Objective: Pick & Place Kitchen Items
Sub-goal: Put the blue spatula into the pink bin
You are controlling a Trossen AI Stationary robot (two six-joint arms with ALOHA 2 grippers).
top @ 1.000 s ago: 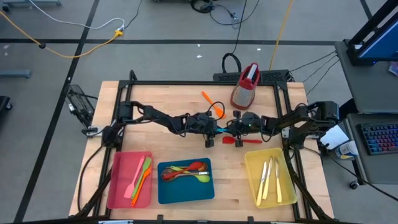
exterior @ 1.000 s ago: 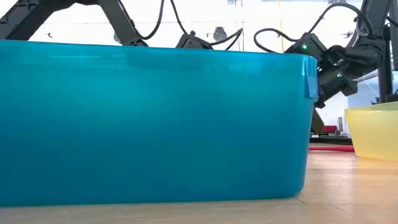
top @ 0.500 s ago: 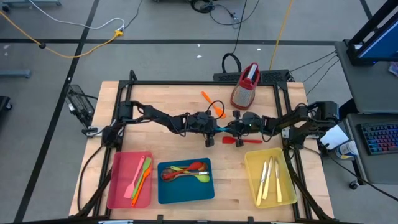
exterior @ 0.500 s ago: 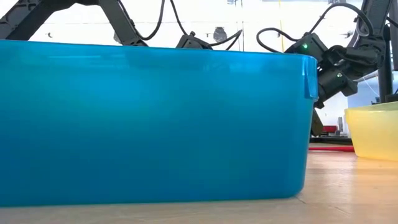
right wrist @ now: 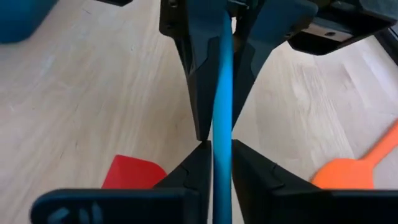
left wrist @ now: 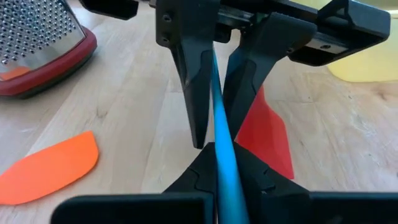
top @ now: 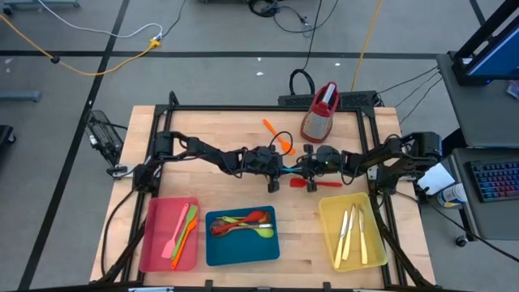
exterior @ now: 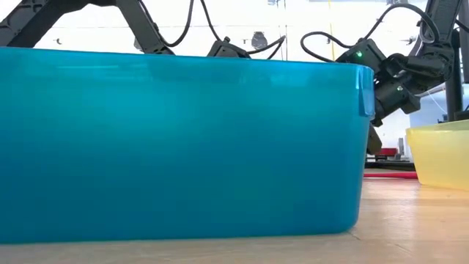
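A slim blue utensil (top: 290,169) hangs level above the table's middle, between my two grippers. My left gripper (top: 280,169) comes from the left and my right gripper (top: 302,169) from the right, tip to tip, the left shut on the utensil, the right opening around it. A red spatula (top: 315,184) lies flat on the table just near of them. An orange spatula (top: 278,136) lies flat farther back. The blue utensil's ends are hidden by the fingers. My left gripper pinches the blue utensil's thin shaft (left wrist: 225,163) between its two fingers (left wrist: 198,169). The fingers reach level from the table's left and lie along the shaft. The utensil is lifted clear of the table. My right gripper is opening, its two fingers around the same blue shaft (right wrist: 222,144). The fingers reach level from the table's right and lie along the shaft, facing the left gripper's fingertips. The utensil stays level and clear of the table.
A red-topped metal grater (top: 320,112) stands at the far side. A red tray (top: 156,243), a blue tray (top: 242,250) and a yellow tray (top: 328,231) with utensils stand along the near edge. The blue tray's wall (exterior: 183,147) fills the low view.
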